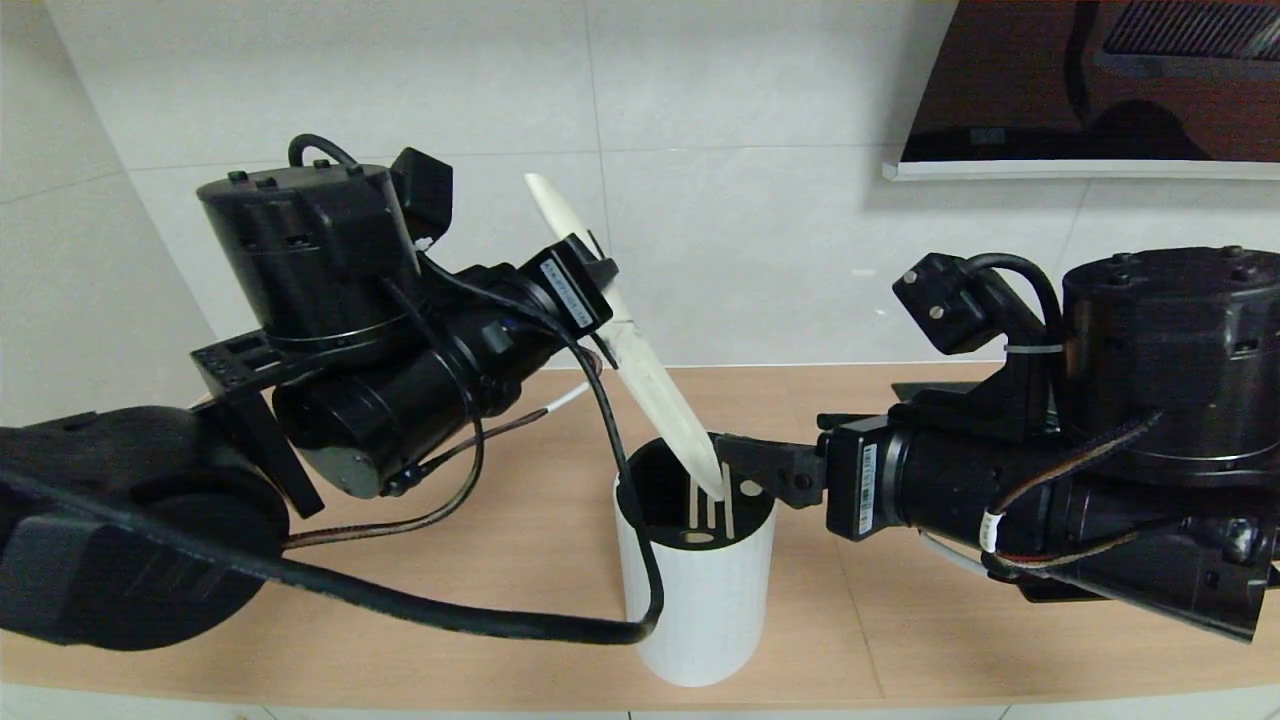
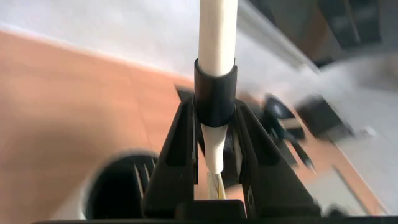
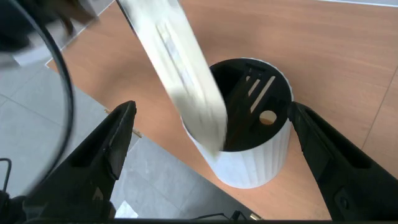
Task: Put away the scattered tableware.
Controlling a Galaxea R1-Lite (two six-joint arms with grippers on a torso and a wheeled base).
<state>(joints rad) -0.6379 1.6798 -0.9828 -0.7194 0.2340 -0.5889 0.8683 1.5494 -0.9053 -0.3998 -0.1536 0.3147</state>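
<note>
My left gripper (image 1: 592,288) is shut on a white knife (image 1: 665,400) near the joint of handle and blade. The knife is tilted, handle up, with its tip still above the mouth of a white ribbed utensil holder (image 1: 700,600) with a dark slotted interior. The left wrist view has the fingers (image 2: 180,143) clamped on the knife (image 2: 217,37) above the holder (image 2: 115,186). My right gripper (image 1: 760,465) hangs at the holder's right rim. It is open in the right wrist view, one finger on each side of the holder (image 3: 255,162), with the blade (image 3: 180,68) between.
The holder stands on a wooden counter (image 1: 900,620) against a tiled wall. A dark range hood (image 1: 1100,80) hangs at the upper right. A black cable (image 1: 520,622) from my left arm drapes across the holder's front. The counter's front edge lies close below the holder.
</note>
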